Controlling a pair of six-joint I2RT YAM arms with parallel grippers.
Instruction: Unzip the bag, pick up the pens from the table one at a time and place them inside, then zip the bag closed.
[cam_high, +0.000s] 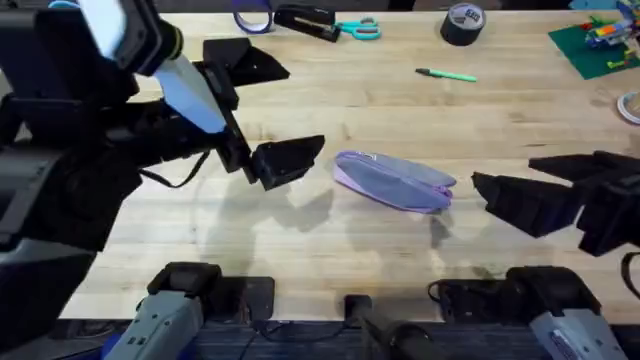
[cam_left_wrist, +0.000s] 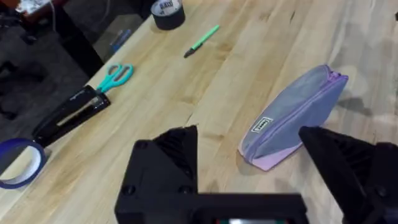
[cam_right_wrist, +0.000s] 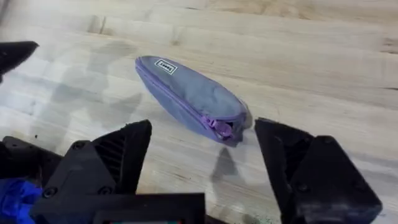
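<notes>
Bag-packing ground first: the table (cam_high: 400, 110), pale plank wood, carries everything. Next in bulk, the left gripper (cam_high: 262, 112) hangs above the table's left-centre with its jaws wide apart and nothing between them; the right gripper (cam_high: 525, 195) hangs as high at the right, jaws likewise spread and empty. Between the two lies the bag (cam_high: 392, 180), lavender, flat on the wood at mid-table, its long axis running left to right and tipping slightly toward the near right. The right wrist view shows the zipper pull (cam_right_wrist: 222, 126) at the end facing that gripper, zipper closed; the left wrist view shows the pale label (cam_left_wrist: 262, 124) at the opposite end. Far back on the table, well apart from the bag, lies one green pen (cam_high: 447, 74), roughly left-right, dark tip to the left
</notes>
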